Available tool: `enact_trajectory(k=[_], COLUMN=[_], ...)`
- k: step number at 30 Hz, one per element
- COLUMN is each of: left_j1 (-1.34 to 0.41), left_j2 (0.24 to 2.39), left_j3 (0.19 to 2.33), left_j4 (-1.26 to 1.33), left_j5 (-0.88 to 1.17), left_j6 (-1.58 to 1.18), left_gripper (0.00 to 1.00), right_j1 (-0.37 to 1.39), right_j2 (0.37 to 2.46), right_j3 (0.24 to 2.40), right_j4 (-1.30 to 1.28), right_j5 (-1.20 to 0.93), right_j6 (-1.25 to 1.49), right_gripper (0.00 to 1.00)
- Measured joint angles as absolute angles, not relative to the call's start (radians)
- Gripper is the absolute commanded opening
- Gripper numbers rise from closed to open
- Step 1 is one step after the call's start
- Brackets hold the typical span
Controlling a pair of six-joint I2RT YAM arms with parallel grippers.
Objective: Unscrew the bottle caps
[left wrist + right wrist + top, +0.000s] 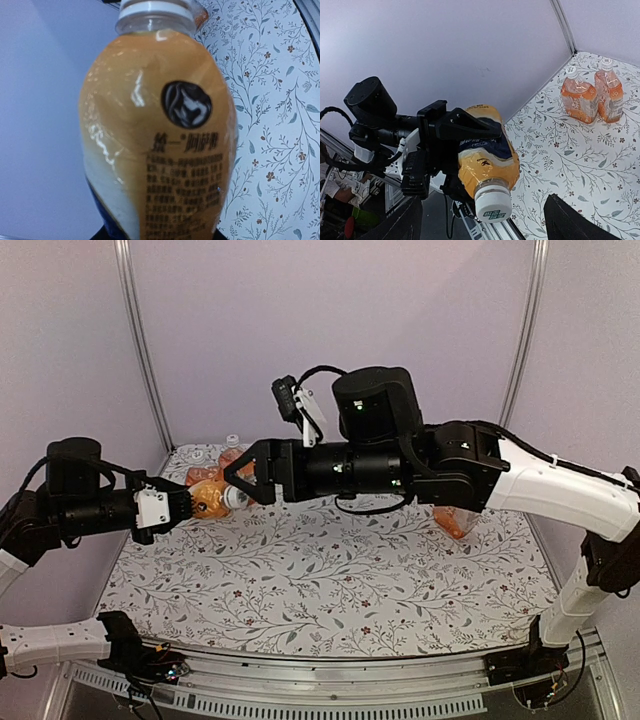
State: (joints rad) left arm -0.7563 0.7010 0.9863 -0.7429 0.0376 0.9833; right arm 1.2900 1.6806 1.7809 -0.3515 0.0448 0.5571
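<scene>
Cap (493, 205) is white and screwed onto an orange drink bottle (487, 160), which the left gripper (192, 502) has clamped sideways above the floral table (330, 580). Right gripper (238, 488) has its fingers spread either side of the cap, not touching it.

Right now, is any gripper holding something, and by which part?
The left gripper holds a bottle by its body, the cap free. The right gripper is open and holds nothing.

Left hand (188, 503) raised and clamped; right hand (240, 483) spread open, facing it.
</scene>
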Motion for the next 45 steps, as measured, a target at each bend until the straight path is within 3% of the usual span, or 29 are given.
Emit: enact_trajectory(k=[4, 12, 23, 29, 38, 45], left_j1=[-0.756, -0.756, -0.756, -0.756, -0.756, -0.760], left_j2=[0.701, 0.701, 0.701, 0.702, 0.699, 0.696], left_j3=[0.986, 0.986, 0.986, 0.982, 0.981, 0.992], left_j4=[-0.739, -0.738, -0.737, -0.738, -0.742, -0.866], left_j5=[0.035, 0.032, 0.032, 0.026, 0.028, 0.169], left_j6=[0.984, 0.993, 0.998, 1.002, 1.002, 1.018], left_gripper=[0.34, 0.34, 0.34, 0.34, 0.34, 0.33], right_j1=[1.282, 1.280, 1.274, 1.270, 1.281, 1.456], right_j2=[1.716, 1.745, 1.770, 1.785, 1.784, 1.758], right_j3=[1.781, 1.795, 1.824, 1.827, 1.828, 1.791], right_j4=[-0.397, -0.432, -0.434, -0.432, -0.437, -0.507], right_j5=[0.015, -0.042, -0.074, -0.094, -0.105, 0.218], right_j6=[0.660, 0.727, 0.744, 0.746, 0.651, 0.078], right_gripper=[0.72, 0.46, 0.39, 0.00, 0.00, 0.00])
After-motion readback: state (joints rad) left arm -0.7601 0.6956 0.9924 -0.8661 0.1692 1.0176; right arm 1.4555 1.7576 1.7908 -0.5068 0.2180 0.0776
